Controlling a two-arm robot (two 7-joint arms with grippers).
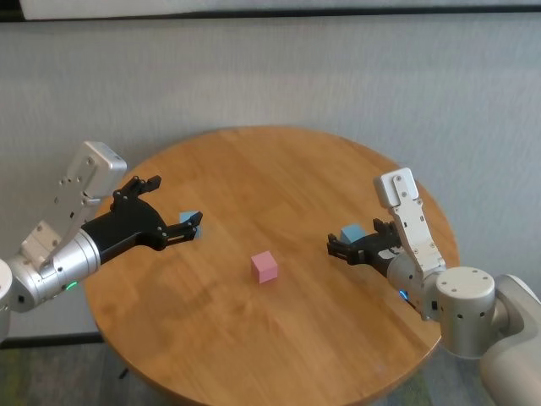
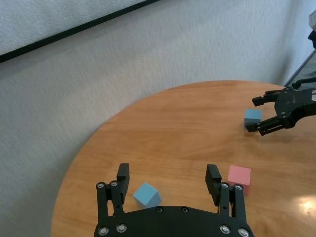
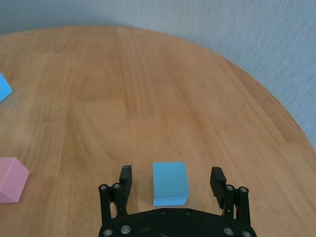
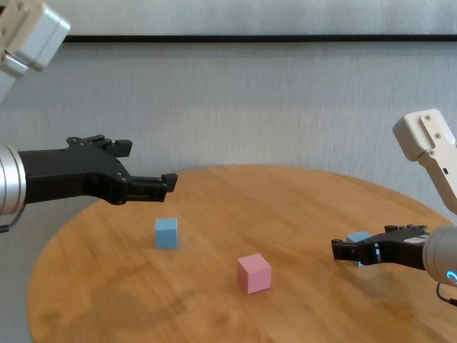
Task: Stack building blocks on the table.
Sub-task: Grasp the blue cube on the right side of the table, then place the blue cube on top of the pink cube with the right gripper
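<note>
Three building blocks sit apart on the surface (image 1: 279, 169), none stacked yet: a pink block (image 1: 265, 266) near the middle, a left blue block (image 1: 190, 222) toward your left side, and a right blue block (image 1: 352, 233) toward your right.

They look like small, plain matte cubes, so you can judge them light and rigid, with flat faces that should grip without slipping. Take each one across two opposite side faces, low enough to stay square, so the top and bottom stay level for stacking. A block taken corner-on could twist; the left blue block lies turned at an angle in the left wrist view.

Your right end effector (image 3: 170, 178) is down at the surface with its fingers spread apart, one on each side of the right blue block, not yet closed on it. Your left end effector (image 2: 168, 178) hovers above the left blue block, fingers also wide apart and holding nothing; the chest view shows it well clear of the block below.

No containers are in view; the surface holds only the blocks.
</note>
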